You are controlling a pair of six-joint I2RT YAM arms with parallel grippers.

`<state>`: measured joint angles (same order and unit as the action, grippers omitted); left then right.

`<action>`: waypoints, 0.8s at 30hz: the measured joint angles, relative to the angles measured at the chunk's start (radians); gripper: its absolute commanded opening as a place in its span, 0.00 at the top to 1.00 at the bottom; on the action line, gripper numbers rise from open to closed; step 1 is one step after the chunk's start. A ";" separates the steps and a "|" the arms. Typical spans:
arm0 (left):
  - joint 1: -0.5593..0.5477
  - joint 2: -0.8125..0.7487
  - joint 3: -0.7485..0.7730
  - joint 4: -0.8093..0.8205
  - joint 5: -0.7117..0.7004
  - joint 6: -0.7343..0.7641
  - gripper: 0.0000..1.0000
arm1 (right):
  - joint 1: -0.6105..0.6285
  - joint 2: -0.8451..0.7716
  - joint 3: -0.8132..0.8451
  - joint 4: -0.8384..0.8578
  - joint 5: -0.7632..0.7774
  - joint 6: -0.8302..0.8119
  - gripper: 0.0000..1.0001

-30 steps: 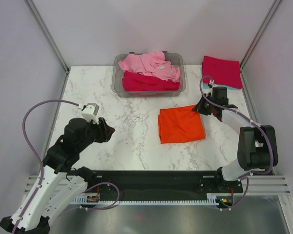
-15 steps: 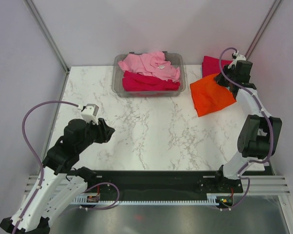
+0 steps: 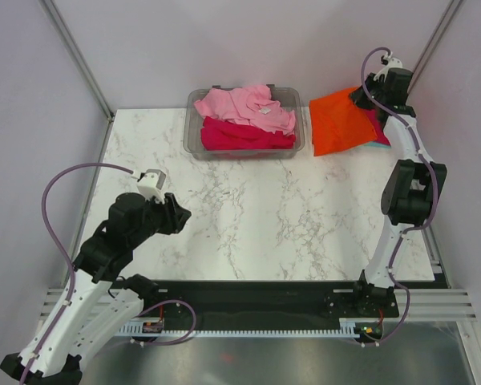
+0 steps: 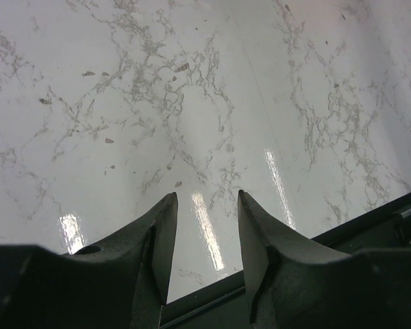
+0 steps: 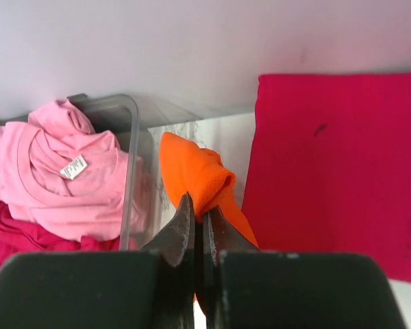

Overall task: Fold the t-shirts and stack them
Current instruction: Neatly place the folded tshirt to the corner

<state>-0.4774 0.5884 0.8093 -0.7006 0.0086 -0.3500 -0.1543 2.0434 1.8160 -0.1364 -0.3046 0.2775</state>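
My right gripper (image 3: 367,98) (image 5: 199,205) is shut on the folded orange t-shirt (image 3: 342,122) (image 5: 195,177), which hangs from it at the far right corner. Under it lies a folded crimson t-shirt (image 5: 335,171) (image 3: 381,127), with a thin teal edge (image 3: 374,145) showing beneath in the top view. A pink t-shirt (image 3: 244,105) (image 5: 55,171) and a crimson one (image 3: 240,135) (image 5: 14,236) lie crumpled in the bin. Over the near left marble, my left gripper (image 3: 179,215) (image 4: 205,202) is open with nothing between its fingers.
A grey see-through plastic bin (image 3: 297,120) (image 5: 133,144) stands at the back middle of the marble table (image 3: 248,216). Walls and metal frame posts close in the back and sides. A dark rail (image 3: 256,293) runs along the near edge.
My right arm has lifted the orange t-shirt off the table's middle right and carried it back to the folded stack in the far right corner. The left arm has barely moved.
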 measured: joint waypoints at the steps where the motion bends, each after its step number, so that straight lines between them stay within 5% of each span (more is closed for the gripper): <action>1: 0.000 0.001 -0.002 0.000 0.000 0.000 0.52 | 0.000 0.023 0.034 -0.003 -0.005 0.003 1.00; 12: 0.000 0.015 -0.009 0.000 0.000 0.000 0.52 | 0.003 0.171 0.391 -0.181 -0.010 -0.047 1.00; 24: 0.000 0.038 -0.012 0.000 0.000 0.000 0.52 | -0.048 0.172 0.465 -0.234 -0.035 -0.065 1.00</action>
<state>-0.4774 0.6266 0.7975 -0.7002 0.0090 -0.3500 -0.2028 2.2150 2.2807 -0.3702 -0.3397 0.2127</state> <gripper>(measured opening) 0.480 0.033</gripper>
